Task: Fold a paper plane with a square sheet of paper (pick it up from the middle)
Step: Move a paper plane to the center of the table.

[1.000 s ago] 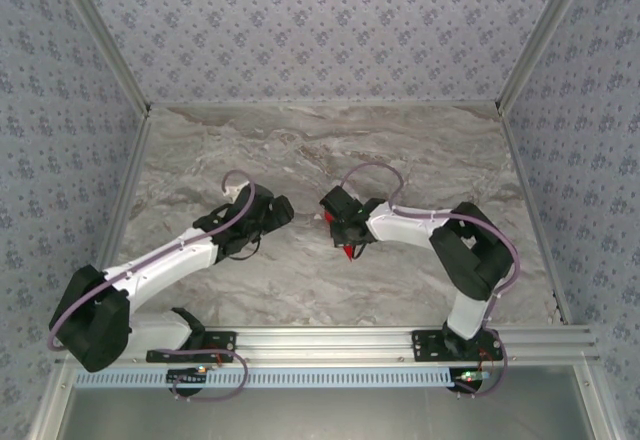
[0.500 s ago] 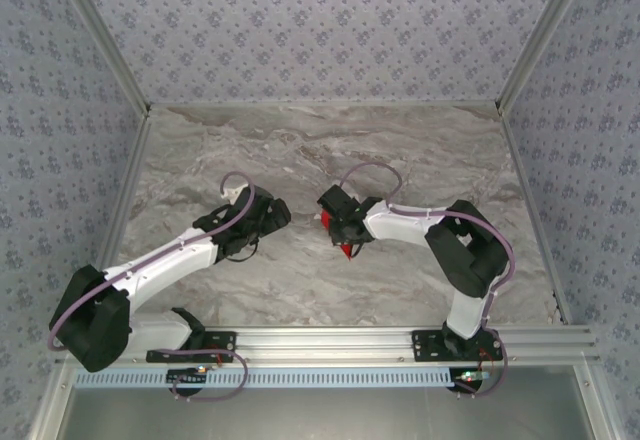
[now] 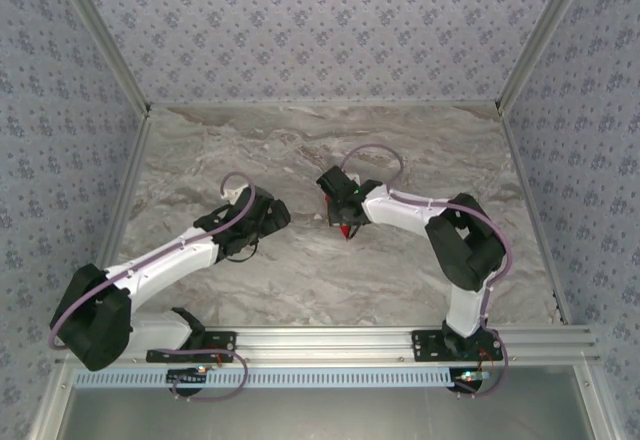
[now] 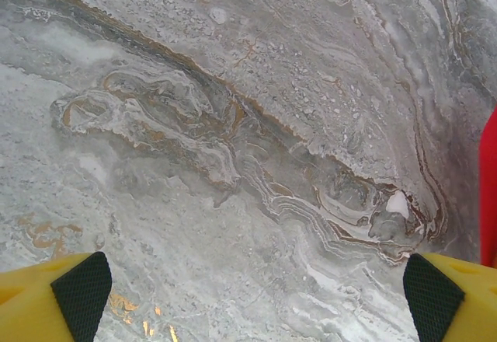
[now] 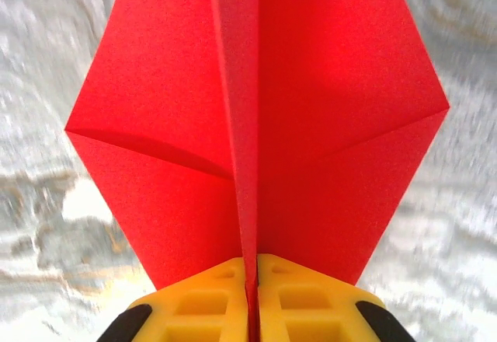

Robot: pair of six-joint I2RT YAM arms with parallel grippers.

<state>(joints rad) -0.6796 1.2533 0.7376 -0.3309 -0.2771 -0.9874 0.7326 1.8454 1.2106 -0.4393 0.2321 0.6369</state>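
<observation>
Right gripper [image 5: 250,287] pinches the centre crease of the red paper plane [image 5: 326,124], whose wings spread beyond the fingertips. Left gripper [image 4: 256,291] is spread wide over the marble table [image 4: 233,85].

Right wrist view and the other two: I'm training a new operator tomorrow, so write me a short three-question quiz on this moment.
1. True or false: the right end effector is shut on the red paper.
2. Pick one. The left end effector is: A) open, with bare marble table seen between its fingers; B) shut on the paper; C) holding a pen.
3. Fill in: the right fingers pinch the paper along its raised centre ____.

Key: 1 true; 2 A; 3 crease.
</observation>
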